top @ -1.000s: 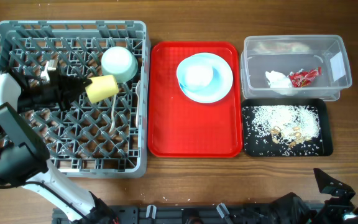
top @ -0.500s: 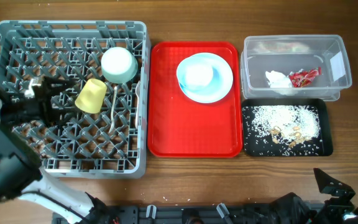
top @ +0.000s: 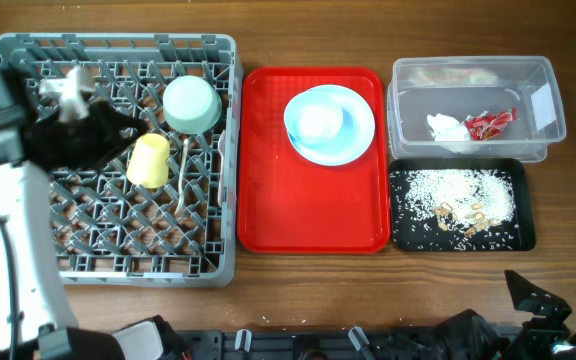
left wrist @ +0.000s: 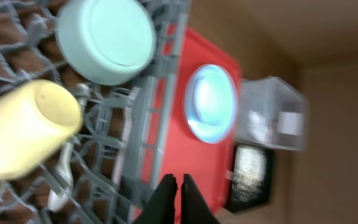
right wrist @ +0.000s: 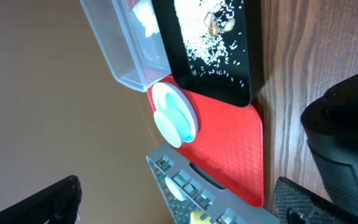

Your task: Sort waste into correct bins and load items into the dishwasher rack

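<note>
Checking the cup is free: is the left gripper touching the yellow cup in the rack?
Apart. In the left wrist view the left gripper is shut on nothing, with dishwasher rack lattice visible between it and the yellow cup.

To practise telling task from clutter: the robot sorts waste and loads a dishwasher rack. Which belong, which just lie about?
Job: grey pegged plastic rack, yellow cup, pale green bowl, pale blue round plate, clear plastic tub, shallow black tray.
Lying about: red plastic serving tray.

Yellow cup [top: 149,160] upside down in grey rack [top: 28,45], beside upturned blue-green bowl [top: 191,103]. Pale blue plate [top: 358,135] right of rack. Napkin [top: 446,127], red wrapper [top: 490,123] in clear tub [top: 468,62]; rice [top: 453,188] in black tray [top: 526,238].
</note>
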